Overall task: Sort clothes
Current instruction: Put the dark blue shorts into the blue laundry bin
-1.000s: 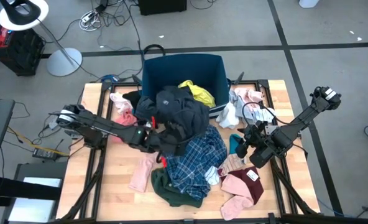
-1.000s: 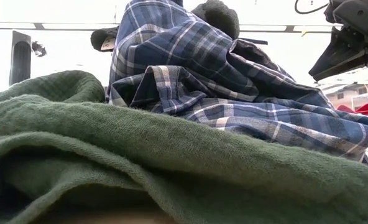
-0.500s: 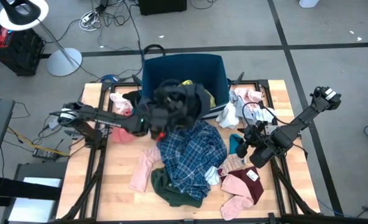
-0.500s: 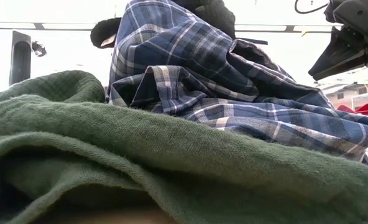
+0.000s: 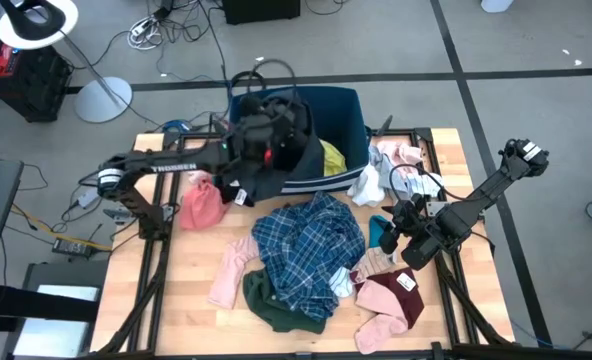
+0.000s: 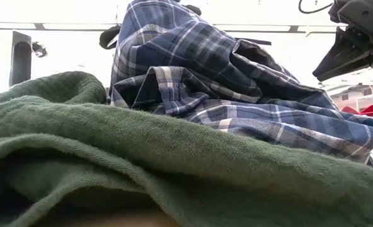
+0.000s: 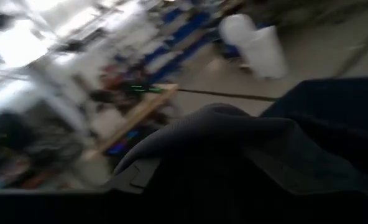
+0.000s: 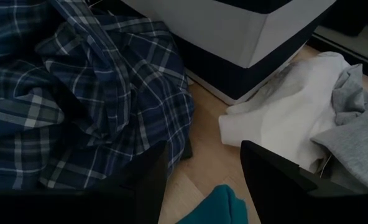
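Black garment (image 5: 266, 150), bulky, hung from the left gripper (image 5: 259, 128) at upper centre of the high view, draped over the near left rim of the dark blue bin (image 5: 348, 115); a white tag dangled at its lower edge. The gripper's fingers were buried in the cloth, so whether they pinched it could not be told from any view (the left wrist view showed only dark fabric close up and a blur of the room beyond).

Step in hand, as judged: delivery of one dark item to the bin, with most of the pile unsorted.

Remaining stock on the wooden table (image 5: 446, 150):
- blue-white plaid shirt (image 5: 311, 245), centre, overlying a dark green top (image 5: 276, 305) at lower centre;
- yellow piece (image 5: 326, 155), inside the bin;
- pink items (image 5: 201, 203) at left;
- maroon piece (image 5: 391, 300) at lower right;
- white and grey small items (image 5: 391, 170) at upper right.

Right gripper (image 5: 404, 232) waited at right of centre, fingers spread, above the table beside the plaid shirt, holding nothing.

Next move, as judged: carry the garment fully past the rim before letting go, since part of it hung outside the bin and could slide back onto the table.
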`<state>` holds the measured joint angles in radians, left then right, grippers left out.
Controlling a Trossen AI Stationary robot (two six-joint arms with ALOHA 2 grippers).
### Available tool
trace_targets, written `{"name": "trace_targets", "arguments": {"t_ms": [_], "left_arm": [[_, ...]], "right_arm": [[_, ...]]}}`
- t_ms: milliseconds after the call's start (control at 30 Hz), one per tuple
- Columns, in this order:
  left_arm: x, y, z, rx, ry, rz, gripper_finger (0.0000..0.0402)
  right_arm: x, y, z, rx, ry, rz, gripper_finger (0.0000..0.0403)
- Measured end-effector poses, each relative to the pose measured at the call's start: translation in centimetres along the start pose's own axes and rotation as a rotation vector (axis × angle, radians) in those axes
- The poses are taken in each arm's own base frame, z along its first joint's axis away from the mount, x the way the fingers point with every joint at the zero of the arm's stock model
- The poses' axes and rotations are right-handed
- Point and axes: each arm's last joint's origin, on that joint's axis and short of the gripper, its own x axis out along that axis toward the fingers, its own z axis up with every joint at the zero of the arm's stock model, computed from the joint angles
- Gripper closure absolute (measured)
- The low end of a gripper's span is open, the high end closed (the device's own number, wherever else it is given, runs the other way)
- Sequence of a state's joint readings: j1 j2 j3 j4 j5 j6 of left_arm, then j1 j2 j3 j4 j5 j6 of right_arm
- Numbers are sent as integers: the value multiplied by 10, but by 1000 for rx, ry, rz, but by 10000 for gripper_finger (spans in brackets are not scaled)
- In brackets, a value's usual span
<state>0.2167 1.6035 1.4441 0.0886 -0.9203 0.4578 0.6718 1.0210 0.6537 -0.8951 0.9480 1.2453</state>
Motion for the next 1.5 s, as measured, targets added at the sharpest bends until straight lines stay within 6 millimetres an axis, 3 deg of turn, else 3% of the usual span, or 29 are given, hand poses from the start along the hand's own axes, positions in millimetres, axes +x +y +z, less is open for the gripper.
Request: {"name": "trace_targets", "arguments": {"t_ms": [100,200,367,467,633,833,1100,1267,1500], "left_arm": [[9,15,6,-106,46,-268,234],[19,24,-1,-167,194,-480,234],[23,24,-28,-77,505,-543,234],[17,29,-31,-62,567,-545,234],[-5,47,-21,-105,549,-553,234],[-47,70,-7,-132,520,-602,234],[-95,78,-9,-71,615,-608,234],[-110,79,-17,-2,691,-521,234],[-113,82,-21,2,721,-445,234]], "right_arm": [[0,0,0,-1,-1,-1,202],[0,0,0,-2,-2,-3,202],[0,0,0,-3,-3,-4,202],[0,0,0,-3,-3,-4,202],[0,0,0,-4,-3,-5,202],[0,0,0,-3,-4,-5,202],[0,0,0,-2,-3,-4,202],[0,0,0,8,-4,-2,202],[0,0,0,8,-4,-2,202]]}}
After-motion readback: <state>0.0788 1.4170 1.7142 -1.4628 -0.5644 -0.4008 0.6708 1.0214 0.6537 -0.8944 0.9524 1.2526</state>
